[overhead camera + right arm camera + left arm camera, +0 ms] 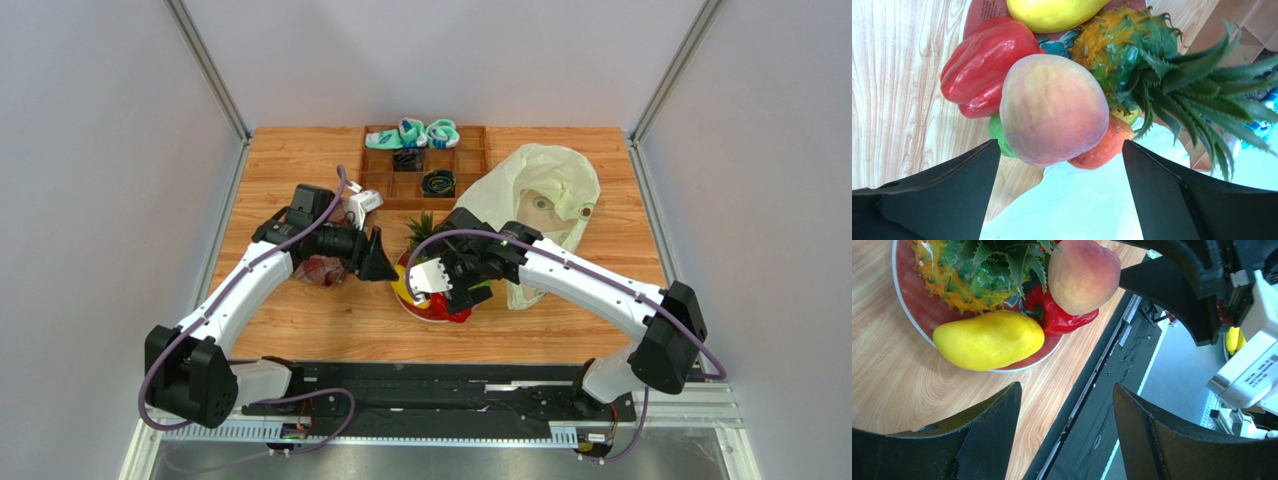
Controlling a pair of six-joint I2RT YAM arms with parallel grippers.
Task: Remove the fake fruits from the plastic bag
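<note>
The plate [415,305] holds the fake fruits. In the left wrist view, the pineapple [972,275], yellow mango [989,340], red bell pepper [1057,317] and peach [1083,272] lie on it. The right wrist view shows the peach [1052,110] on top, with the pepper [982,65], the green piece [997,132] and a small red fruit [1107,147] around it. The plastic bag [540,190] lies behind and to the right of the plate, and also shows below the fruits in the right wrist view [1077,205]. My right gripper [455,290] is open just above the peach. My left gripper [385,262] is open and empty, left of the plate.
A wooden compartment tray [472,160] with teal-and-white socks stands at the back. A red-and-white plaid cloth [320,270] lies under my left arm. A small white object [362,205] is part of that arm's wrist. The black base rail [430,390] runs along the near edge.
</note>
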